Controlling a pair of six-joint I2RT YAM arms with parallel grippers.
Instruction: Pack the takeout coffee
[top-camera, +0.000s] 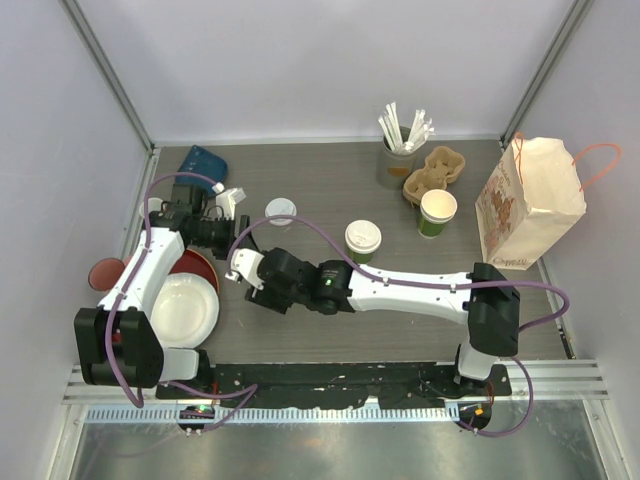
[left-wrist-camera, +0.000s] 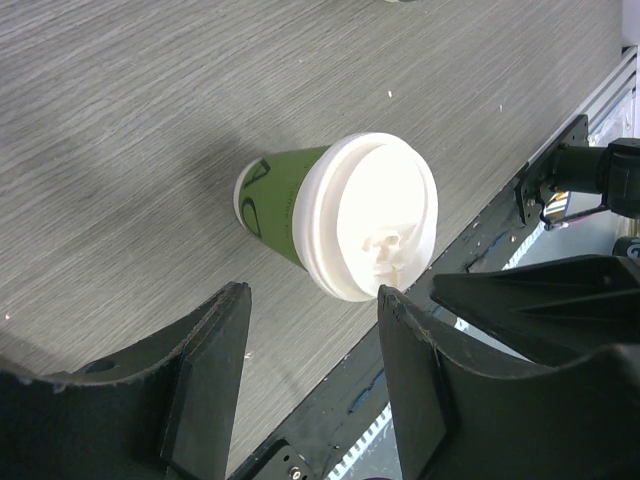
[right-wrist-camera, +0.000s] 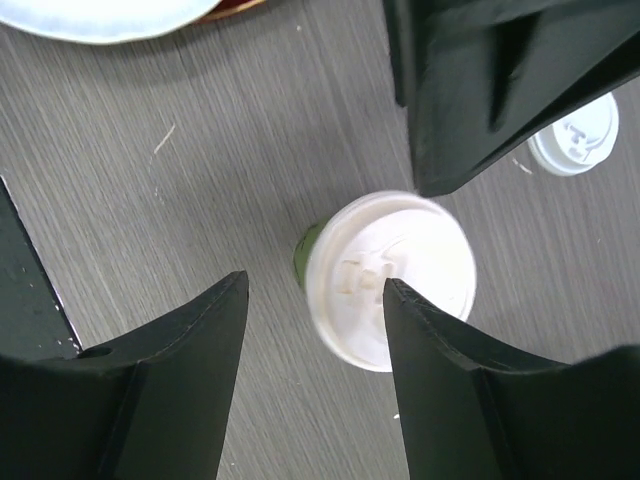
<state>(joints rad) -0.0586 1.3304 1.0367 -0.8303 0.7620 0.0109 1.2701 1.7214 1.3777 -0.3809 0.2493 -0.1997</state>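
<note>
**Left to right across the counter (top-camera: 330, 165).** At the far left, a white plate (top-camera: 185, 310) overlaps a red plate (top-camera: 200, 262) beside the left arm (top-camera: 150, 262).

The left jaws are spread, with nothing between their inner faces. The lidded green cup (left-wrist-camera: 340, 215) stands upright just past their tips, roughly in line with the gap. Its lid rim meets one tip in the picture, though whether they touch cannot be told.

The right jaws, reaching in on the right arm (top-camera: 410, 288), are likewise spread and hang above the same cup. The lid shows in their gap, nearer one jaw than the other and pinched by neither.

A loose lid (top-camera: 281, 210) lies flat just beyond both sets of jaws. Further right stand a second lidded cup (top-camera: 363, 240) and an open cup (top-camera: 438, 212) just beside the cup carrier (top-camera: 435, 172). A holder of straws (top-camera: 400, 145) stands behind them, and the paper bag (top-camera: 530, 200) is upright at the right edge.

**Differences between views.**
- **Overhead view:** the two arms hide the green cup. Only this view shows the bag, the carrier and the other cups.
- **Left wrist view:** it shows the cup's green wall and the counter's near edge.
- **Right wrist view:** it looks down on the lid, with only a sliver of green. It also takes in the plate's rim, the loose lid and the dark bulk of the left jaws.
</note>
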